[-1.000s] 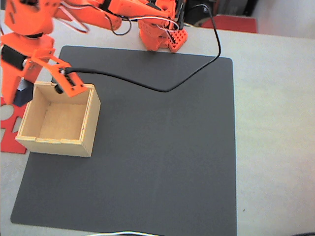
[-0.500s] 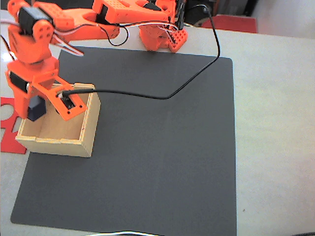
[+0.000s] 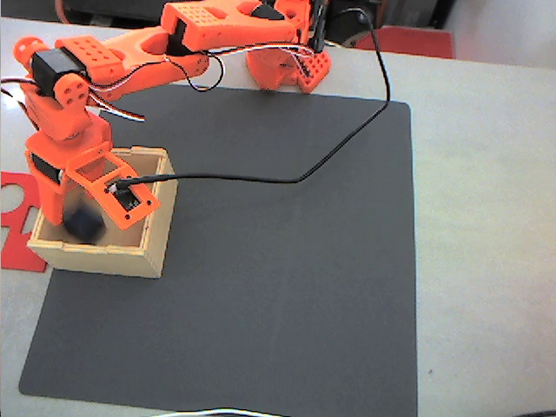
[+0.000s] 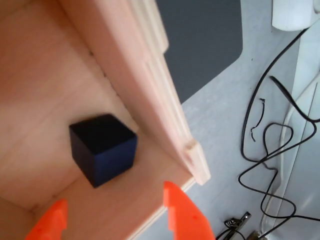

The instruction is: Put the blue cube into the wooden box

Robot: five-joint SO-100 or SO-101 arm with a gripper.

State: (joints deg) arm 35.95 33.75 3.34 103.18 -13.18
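The wooden box (image 3: 97, 259) stands on the left edge of the dark mat in the fixed view. My orange gripper (image 3: 76, 205) hangs over its open top, pointing down into it. The blue cube (image 3: 84, 224) shows as a dark blurred patch inside the box, just below the fingers. In the wrist view the blue cube (image 4: 103, 148) is still dropping into the box, close to a pale plywood wall (image 4: 150, 90). The gripper (image 4: 112, 221) is open there, its two orange fingertips (image 4: 181, 212) spread apart on either side, nearer the camera than the cube and not touching it.
A flat red cut-out shape (image 3: 16, 217) lies left of the box. The dark mat (image 3: 287, 278) covers most of the table. A black cable (image 3: 304, 176) runs from the gripper to the arm base (image 3: 282, 62). Loose cables (image 4: 265, 155) lie beyond the box.
The gripper lowered straight down over the box. It held the cube half a second ago; now the fingers are apart and the cube is falling free.
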